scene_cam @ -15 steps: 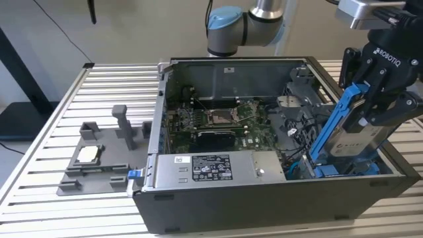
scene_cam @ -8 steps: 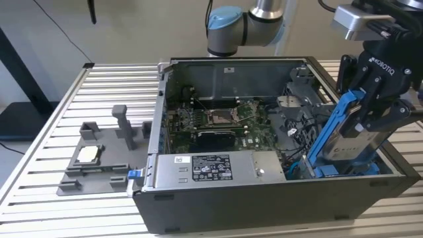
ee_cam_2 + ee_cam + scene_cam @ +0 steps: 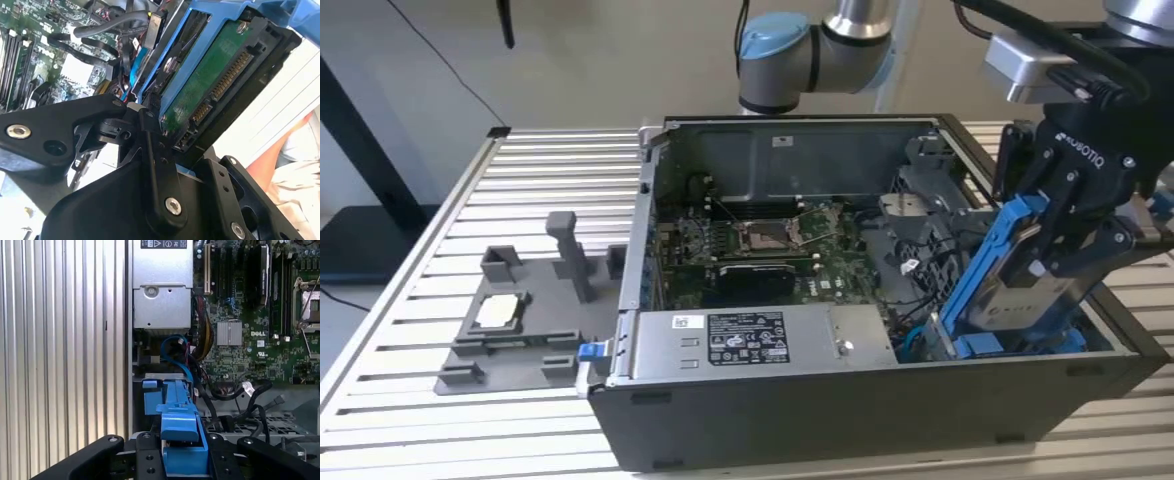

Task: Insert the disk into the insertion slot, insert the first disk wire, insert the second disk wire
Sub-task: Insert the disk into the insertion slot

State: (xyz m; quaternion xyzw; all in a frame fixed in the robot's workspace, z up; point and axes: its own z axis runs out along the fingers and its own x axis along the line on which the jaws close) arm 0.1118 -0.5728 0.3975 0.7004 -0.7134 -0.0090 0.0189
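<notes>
Exterior view: the gripper (image 3: 1062, 262) has its jaws clamped on the disk (image 3: 1017, 290), which is tilted with its lower end at the slot (image 3: 994, 346). In the second wrist view, a finger (image 3: 156, 165) presses the disk's edge. In the first wrist view, cables (image 3: 175, 347) lie just beside the slot, so a clean insertion likely means squaring the rails first and pushing gently.

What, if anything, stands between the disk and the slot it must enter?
Nothing visible does. In the exterior view the hand holds the disk tilted, its lower end at the slot. Loose cables lie beside the slot, toward the motherboard, apparently clear of the disk's path.
</notes>
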